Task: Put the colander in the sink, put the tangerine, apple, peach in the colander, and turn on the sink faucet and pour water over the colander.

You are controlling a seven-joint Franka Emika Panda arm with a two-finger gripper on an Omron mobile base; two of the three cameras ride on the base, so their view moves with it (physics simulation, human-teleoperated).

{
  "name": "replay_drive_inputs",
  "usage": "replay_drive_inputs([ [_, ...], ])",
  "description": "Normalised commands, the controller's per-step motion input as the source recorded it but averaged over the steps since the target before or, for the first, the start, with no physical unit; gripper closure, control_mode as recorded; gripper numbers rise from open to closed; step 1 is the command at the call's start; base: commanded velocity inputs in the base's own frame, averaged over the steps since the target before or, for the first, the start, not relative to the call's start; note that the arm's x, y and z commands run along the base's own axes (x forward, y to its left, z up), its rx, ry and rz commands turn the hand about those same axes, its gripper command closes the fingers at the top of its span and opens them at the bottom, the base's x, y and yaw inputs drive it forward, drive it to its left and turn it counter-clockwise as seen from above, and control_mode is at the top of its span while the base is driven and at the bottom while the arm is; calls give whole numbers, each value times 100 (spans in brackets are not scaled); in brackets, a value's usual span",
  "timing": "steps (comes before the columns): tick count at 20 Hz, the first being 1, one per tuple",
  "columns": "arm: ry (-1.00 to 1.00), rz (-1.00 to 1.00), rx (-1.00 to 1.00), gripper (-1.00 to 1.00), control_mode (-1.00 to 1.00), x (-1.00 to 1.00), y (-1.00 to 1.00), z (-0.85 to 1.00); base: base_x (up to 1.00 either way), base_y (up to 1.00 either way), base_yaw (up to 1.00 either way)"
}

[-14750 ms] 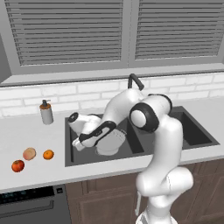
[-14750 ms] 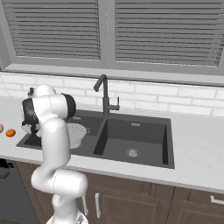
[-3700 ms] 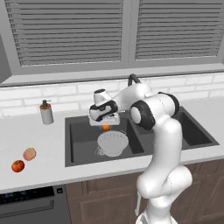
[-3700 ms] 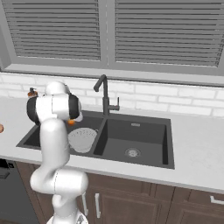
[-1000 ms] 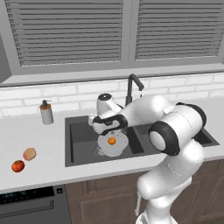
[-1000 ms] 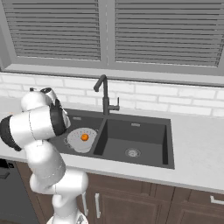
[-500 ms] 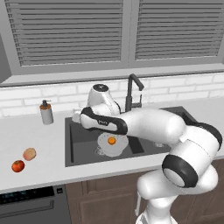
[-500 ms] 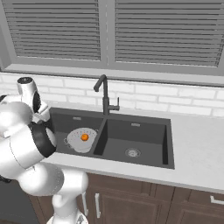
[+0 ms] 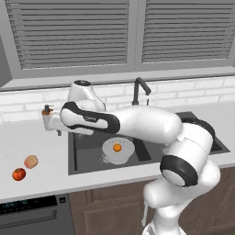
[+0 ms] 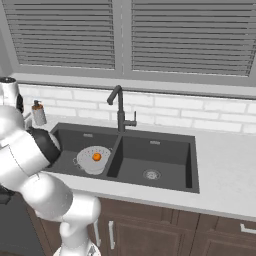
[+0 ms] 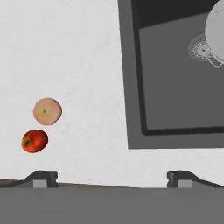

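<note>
So far, the colander [image 9: 117, 151] sits in the sink [image 9: 82, 153] holding the tangerine [image 9: 117, 148]. The apple [image 11: 34, 141] and peach [image 11: 47, 111] wait on the counter [image 11: 78, 65]. The gripper [image 11: 109, 177] is wide apart, empty; the faucet [image 10: 119, 107] is off.

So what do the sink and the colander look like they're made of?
The sink looks like matte dark composite or stone, hedged: it is charcoal and shows no shine, with a steel-looking round drain. The colander looks like pale grey-white metal or plastic, dotted with small holes; the finish cannot be told apart further.
</note>
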Motion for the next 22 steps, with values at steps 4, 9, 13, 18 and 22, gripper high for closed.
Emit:
replay_drive_inputs([
  [4, 4, 2, -7, -100, -100, -29, 100, 0, 0, 0, 0],
  [9, 0, 0, -14, -100, -100, -15, 89, -11, 0, 0, 0],
  [13, -4, -2, -21, -100, -100, -1, 56, -24, 0, 0, 0],
  [18, -4, -5, -17, -100, -100, 9, 36, -30, 0, 0, 0],
  [22, 0, -6, -11, -100, -100, 8, 24, -29, 0, 0, 0],
])
